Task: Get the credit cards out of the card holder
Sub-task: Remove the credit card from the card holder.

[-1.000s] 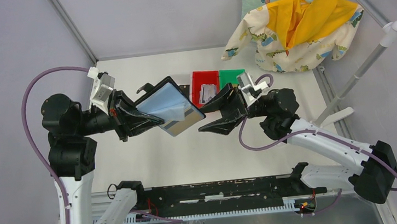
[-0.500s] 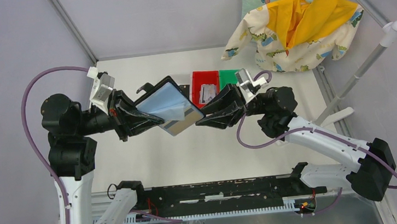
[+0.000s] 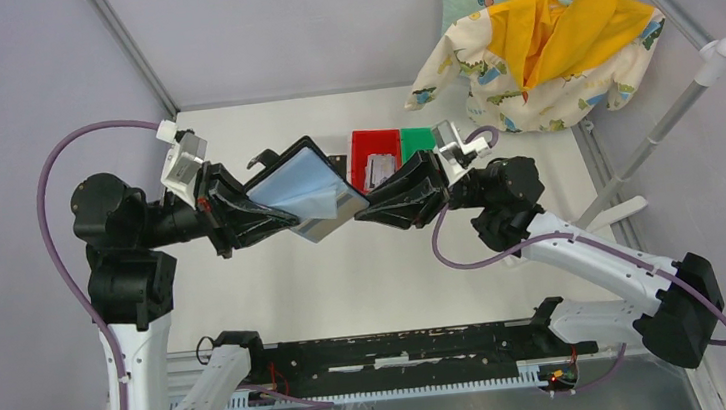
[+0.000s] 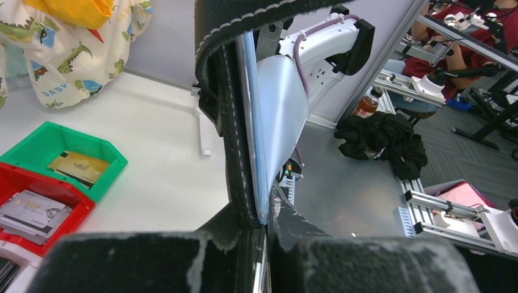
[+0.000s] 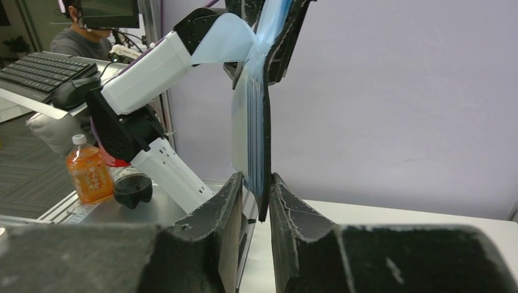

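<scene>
The card holder [image 3: 299, 183] is open in the air above the table, black outside and light blue-grey inside. My left gripper [image 3: 288, 218] is shut on its near-left edge; in the left wrist view the holder [image 4: 243, 122] stands edge-on between my left gripper's [image 4: 267, 221] jaws. A silvery-grey card [image 3: 327, 229] shows in its lower-right pocket. My right gripper [image 3: 364, 211] is closing on the holder's right corner. In the right wrist view the holder's edge [image 5: 259, 122] sits between my right gripper's [image 5: 257, 190] jaws, the fingers not yet closed on it.
A red bin [image 3: 361, 147] with silvery cards [image 4: 30, 207] and a green bin [image 3: 420, 140] with a tan-gold card [image 4: 79, 166] stand behind the holder. A white bin's edge [image 3: 336, 161] shows beside them. Clothes [image 3: 545, 47] hang on a rack at the back right.
My right gripper stayed at the holder's right corner and its jaws closed partway around that edge. My left gripper kept holding the holder.
</scene>
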`<state>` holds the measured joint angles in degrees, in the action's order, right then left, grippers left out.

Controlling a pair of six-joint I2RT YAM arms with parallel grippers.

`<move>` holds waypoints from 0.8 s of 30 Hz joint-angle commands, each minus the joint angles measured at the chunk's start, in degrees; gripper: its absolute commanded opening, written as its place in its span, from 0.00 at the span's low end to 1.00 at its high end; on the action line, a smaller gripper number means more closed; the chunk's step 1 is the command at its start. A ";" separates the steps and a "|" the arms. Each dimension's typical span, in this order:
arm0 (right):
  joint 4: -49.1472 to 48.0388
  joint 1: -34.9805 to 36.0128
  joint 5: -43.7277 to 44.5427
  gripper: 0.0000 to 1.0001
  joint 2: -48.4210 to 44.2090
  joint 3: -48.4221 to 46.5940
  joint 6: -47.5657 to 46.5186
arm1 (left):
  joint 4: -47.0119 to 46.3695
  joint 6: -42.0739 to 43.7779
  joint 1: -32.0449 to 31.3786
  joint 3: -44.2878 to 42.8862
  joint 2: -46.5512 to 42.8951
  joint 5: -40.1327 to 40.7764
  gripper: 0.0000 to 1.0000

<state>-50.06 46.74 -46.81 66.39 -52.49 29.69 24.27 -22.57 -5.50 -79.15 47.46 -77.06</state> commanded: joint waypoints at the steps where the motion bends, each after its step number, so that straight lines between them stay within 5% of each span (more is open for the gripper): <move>1: -0.79 -0.12 3.46 0.27 -0.99 -2.22 -0.94 | -3.35 -3.17 -0.09 -2.09 -0.43 -1.40 0.02; 7: -0.98 -0.08 4.71 0.27 -2.37 -0.71 -2.93 | -3.53 -3.62 -0.09 -2.28 -0.51 -1.94 0.02; 15: -9.91 -0.12 3.07 0.00 -1.07 1.17 7.18 | -1.52 -1.15 -0.06 -0.72 -0.39 4.33 0.04; 19: -16.61 -0.13 3.17 0.00 2.23 1.72 17.91 | 1.14 2.31 -0.04 1.67 -0.64 13.65 0.12; 24: -15.39 0.04 7.68 0.00 3.00 3.40 19.90 | -1.22 0.61 -0.11 5.02 -0.80 13.74 0.30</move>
<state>-60.31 46.48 -42.74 69.76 -49.84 44.16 24.29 -22.44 -5.50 -76.31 46.63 -66.41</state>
